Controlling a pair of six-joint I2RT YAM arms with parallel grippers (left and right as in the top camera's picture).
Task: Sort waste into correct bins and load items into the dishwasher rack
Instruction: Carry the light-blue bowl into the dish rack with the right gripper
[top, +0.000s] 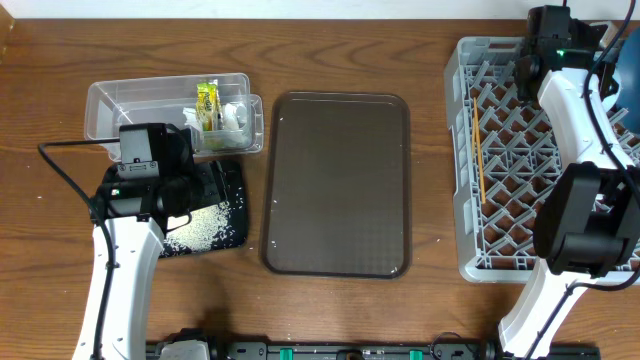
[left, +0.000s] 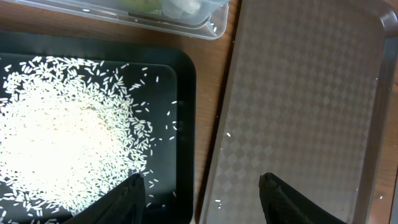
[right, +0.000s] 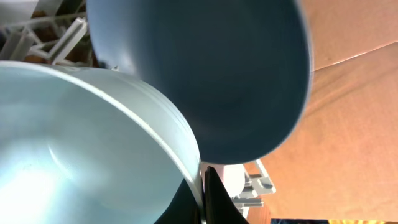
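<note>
Rice lies heaped in the black tray, w/ stray grains scattered toward its right rim. Your left tool hangs well above the black tray, jaws spread apart w/ nothing btwn them. Both fingers are over the black tray and the brown serving tray is to its right, w/ a narrow strip of bare tabletop btwn the two trays. From overhead you see the clear tub just behind the black tray. It holds the yellow-green snack wrapper, w/ the white paper scraps beside it at the tub's right end. On the right side the rack sits well apart from both bins, and the chopsticks lie together on its grid along the left wall. Your right arm reaches over the rack and hides its own tool from overhead. In the wrist view the right tool is closed, pinching the thin rim of the light-blue bowl, which fills the left of that view. The blue bowl stands tilted just behind it, the two rims close together, w/ bits of rack wall showing around them. You can't tell from these views whether either bowl rests on the grid
</note>
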